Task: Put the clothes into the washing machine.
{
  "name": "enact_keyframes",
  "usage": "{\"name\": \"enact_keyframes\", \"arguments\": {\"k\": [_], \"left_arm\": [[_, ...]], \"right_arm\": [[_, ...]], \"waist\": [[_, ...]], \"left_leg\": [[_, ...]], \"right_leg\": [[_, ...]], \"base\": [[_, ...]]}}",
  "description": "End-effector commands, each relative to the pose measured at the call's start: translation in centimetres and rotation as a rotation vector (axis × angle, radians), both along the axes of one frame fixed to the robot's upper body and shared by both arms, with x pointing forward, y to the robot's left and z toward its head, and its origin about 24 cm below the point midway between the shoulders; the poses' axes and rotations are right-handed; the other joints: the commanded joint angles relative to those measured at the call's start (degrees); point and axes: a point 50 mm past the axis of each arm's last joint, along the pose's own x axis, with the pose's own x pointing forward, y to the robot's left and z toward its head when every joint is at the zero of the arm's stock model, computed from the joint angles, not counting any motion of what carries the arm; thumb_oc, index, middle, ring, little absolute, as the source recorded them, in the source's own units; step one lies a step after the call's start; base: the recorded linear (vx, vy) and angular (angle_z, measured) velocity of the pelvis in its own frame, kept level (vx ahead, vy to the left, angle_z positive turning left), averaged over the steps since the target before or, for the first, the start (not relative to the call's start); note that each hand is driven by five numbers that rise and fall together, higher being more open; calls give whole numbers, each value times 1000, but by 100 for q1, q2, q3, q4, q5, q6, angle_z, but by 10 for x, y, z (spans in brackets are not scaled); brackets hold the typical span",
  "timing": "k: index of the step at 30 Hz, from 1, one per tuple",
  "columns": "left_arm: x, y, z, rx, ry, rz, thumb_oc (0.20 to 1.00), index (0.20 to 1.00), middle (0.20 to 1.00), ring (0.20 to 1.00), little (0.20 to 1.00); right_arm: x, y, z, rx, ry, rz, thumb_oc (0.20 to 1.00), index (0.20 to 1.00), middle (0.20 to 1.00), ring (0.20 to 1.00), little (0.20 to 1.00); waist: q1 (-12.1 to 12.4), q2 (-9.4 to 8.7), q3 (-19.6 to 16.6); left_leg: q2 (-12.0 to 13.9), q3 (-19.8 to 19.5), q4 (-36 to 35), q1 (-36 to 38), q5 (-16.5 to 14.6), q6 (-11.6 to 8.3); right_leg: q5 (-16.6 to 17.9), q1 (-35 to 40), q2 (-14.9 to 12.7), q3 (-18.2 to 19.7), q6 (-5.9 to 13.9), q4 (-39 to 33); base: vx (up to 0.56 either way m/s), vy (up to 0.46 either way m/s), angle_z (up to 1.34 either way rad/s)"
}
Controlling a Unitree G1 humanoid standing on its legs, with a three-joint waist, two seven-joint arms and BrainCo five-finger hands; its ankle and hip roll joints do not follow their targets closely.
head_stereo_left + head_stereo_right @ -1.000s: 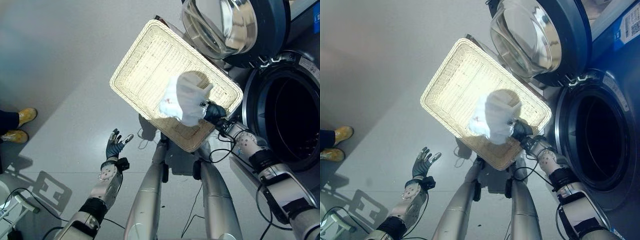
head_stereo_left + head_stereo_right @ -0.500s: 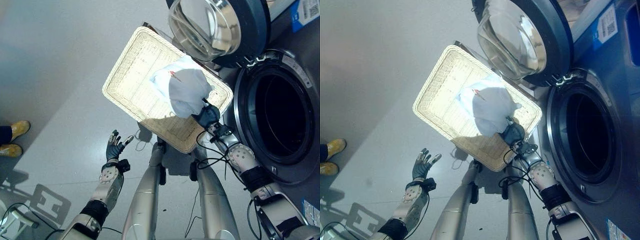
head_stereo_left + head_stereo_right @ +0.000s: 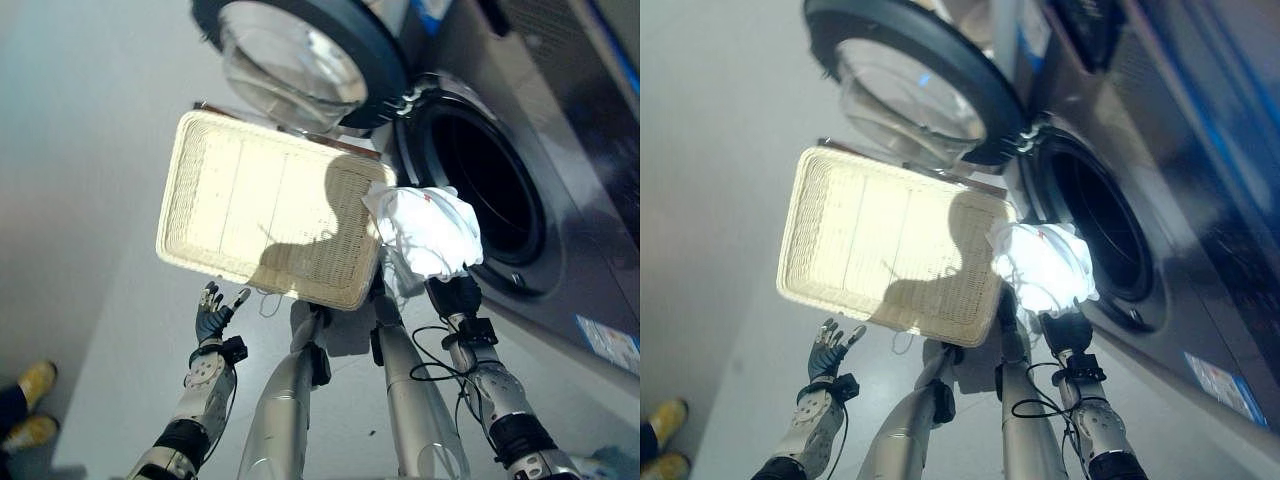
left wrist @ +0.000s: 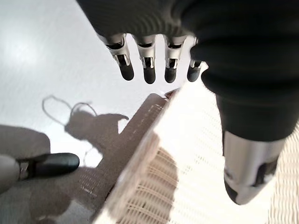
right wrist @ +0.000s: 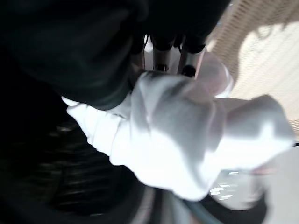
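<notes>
Grey floor below; right hand (image 3: pixel 455 296) grips white cloth (image 3: pixel 425 228) just left of the washer drum (image 3: pixel 485 185) mouth. Left hand (image 3: pixel 211 316) hangs slack-fingered.

Silver-grey arms, dark ribbed wrist covers

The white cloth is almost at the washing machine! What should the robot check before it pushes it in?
1. Right robot hand grips the white cloth: ok.
2. Washing machine door swung open: ok.
3. Drum opening free of obstructions: ok as far as visible; its depth is dark.
4. Cloth clear of the wicker basket: ok, it hangs past the rim.
5. Left robot hand out of the way: ok, open, low beside the basket.
</notes>
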Motion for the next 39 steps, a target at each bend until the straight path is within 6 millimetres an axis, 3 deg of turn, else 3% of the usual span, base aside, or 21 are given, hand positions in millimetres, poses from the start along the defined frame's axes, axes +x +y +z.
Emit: {"name": "enact_keyframes", "arguments": {"k": [1,7,12,16,18,20,22,24,25,27,28,30,33,34,36,37,39], "left_arm": [[-2,2,0,19,-21,21,1000,1000,1000,1000,1000],[1,-7,-1,17,-15,-10,1000,1000,1000,1000,1000],[3,-15,-2,9,-4,-37,1000,1000,1000,1000,1000],[4,-25,-6,6,18,-81,1000,1000,1000,1000,1000],[4,-26,-7,5,21,-90,1000,1000,1000,1000,1000],[5,-31,-8,8,27,-113,1000,1000,1000,1000,1000],[6,-34,-7,9,26,-126,1000,1000,1000,1000,1000],[6,-37,-8,18,29,-149,1000,1000,1000,1000,1000],[6,-37,-8,18,29,-149,1000,1000,1000,1000,1000],[5,-37,-7,22,29,-171,1000,1000,1000,1000,1000],[5,-37,-7,22,29,-171,1000,1000,1000,1000,1000],[3,-36,-5,24,32,-195,1000,1000,1000,1000,1000],[2,-31,-6,26,37,-198,1000,1000,1000,1000,1000],[3,-30,-5,27,39,-203,1000,1000,1000,1000,1000],[3,-30,-4,28,42,-211,1000,1000,1000,1000,1000],[5,-30,-3,31,43,-216,1000,1000,1000,1000,1000],[5,-30,-3,31,43,-216,1000,1000,1000,1000,1000]], "right_arm": [[15,-10,33,-45,-118,-44,200,200,200,200,200],[21,-16,28,-24,-43,-112,200,200,200,200,200],[29,-28,37,15,-43,-194,200,200,200,200,200],[48,-60,70,95,-8,-379,200,200,200,200,200],[51,-68,78,100,8,-423,200,200,200,200,200],[59,-92,103,143,53,-547,200,200,200,200,200],[61,-105,118,182,52,-617,200,200,200,200,200],[60,-129,146,289,6,-733,200,200,200,200,200],[60,-129,146,289,6,-733,200,200,200,200,200],[51,-153,173,395,-50,-885,200,200,200,200,200],[51,-153,173,395,-50,-885,200,200,200,200,200],[29,-179,200,516,-115,-1078,200,200,200,200,200],[8,-187,210,641,-180,-1203,200,200,200,200,200],[-7,-193,210,731,-199,-1282,200,200,200,200,200],[-18,-199,207,783,-197,-1333,200,200,200,200,200],[-19,-202,206,771,-186,-1328,288,288,288,288,288],[-19,-202,206,771,-186,-1328,288,288,288,288,288]], "waist": [[91,245,-92],[60,382,-92],[94,517,-92],[217,715,-92],[247,755,-92],[341,847,-92],[396,903,-92],[488,983,-92],[488,983,-92],[577,1085,-92],[577,1085,-92],[633,1189,-92],[613,1186,-92],[578,1171,-92],[547,1177,-92],[525,1177,-92],[525,1177,-92]], "left_leg": [[-74,-401,500,-207,-276,-285],[-76,-336,557,-188,-302,-318],[-87,-366,584,-177,-299,-345],[-113,-463,608,-196,-247,-400],[-113,-485,616,-216,-228,-410],[-121,-573,637,-266,-196,-432],[-124,-624,653,-305,-186,-442],[-127,-708,683,-363,-166,-463],[-127,-708,683,-363,-166,-463],[-123,-786,661,-438,-121,-491],[-123,-786,661,-438,-121,-491],[-120,-864,638,-548,-36,-494],[-115,-875,644,-617,-15,-502],[-103,-888,677,-667,-11,-518],[-90,-892,703,-703,5,-524],[-85,-898,741,-748,12,-529],[-85,-898,741,-748,12,-529]], "right_leg": [[-351,90,265,-385,47,278],[-392,105,235,-345,8,296],[-461,125,204,-364,-32,333],[-591,127,160,-495,-88,474],[-616,108,159,-517,-103,519],[-709,65,165,-576,-141,651],[-763,23,162,-610,-157,731],[-864,-49,175,-658,-184,902],[-864,-49,175,-658,-184,902],[-985,-145,213,-706,-222,1080],[-985,-145,213,-706,-222,1080],[-1068,-295,273,-734,-286,1281],[-1140,-378,316,-752,-319,1400],[-1181,-432,333,-749,-333,1500],[-1200,-478,345,-733,-347,1575],[-1199,-533,356,-708,-354,1631],[-1199,-533,356,-708,-354,1631]], "base": [[35,-7,-8],[45,-21,-4],[57,-30,0],[90,-71,5],[70,-63,7],[81,-97,7],[54,-80,14],[55,-86,14],[22,-66,12],[46,-72,16],[52,-94,17],[48,-83,12],[36,-56,22],[13,-32,17],[41,-19,0],[31,-10,-4],[0,0,0]]}}
